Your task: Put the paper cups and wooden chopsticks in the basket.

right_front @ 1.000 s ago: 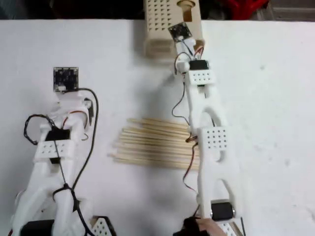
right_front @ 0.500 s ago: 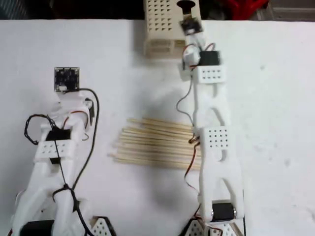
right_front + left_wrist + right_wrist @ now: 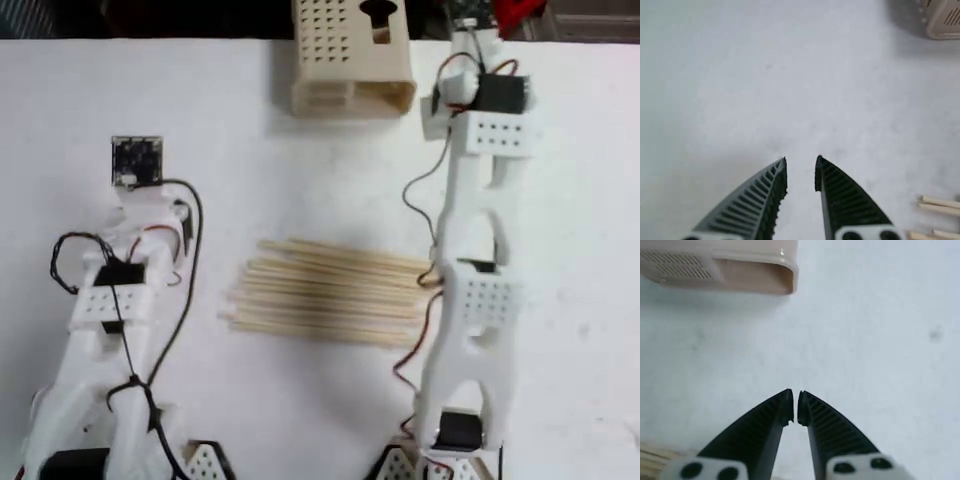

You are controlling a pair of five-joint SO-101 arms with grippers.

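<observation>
Two arms stand side by side at a white table (image 3: 570,210), seen from above. The left arm (image 3: 115,300) is folded back on itself near its base, with its wrist over bare table, well apart from the basket (image 3: 350,95). The right arm (image 3: 478,290) is stretched almost straight toward the far edge of the table, and its wrist lies just beside the basket's right-hand end.

Left wrist view: the left gripper (image 3: 800,172) points down at the bare tabletop. Its two ribbed fingers are a narrow gap apart and hold nothing.

Right wrist view: the right gripper (image 3: 795,402) also hangs over bare table, with a corner of the basket beyond it. Its finger tips are drawn together with only a sliver between them, and nothing is clamped.

The wooden chopsticks (image 3: 325,290) lie as a loose bundle flat on the table between the two arms. Their right-hand ends lie close against the right arm's middle joint. The cream, perforated basket sits at the far edge of the table. A dark round opening shows in its top; whether this is a paper cup cannot be told.
</observation>
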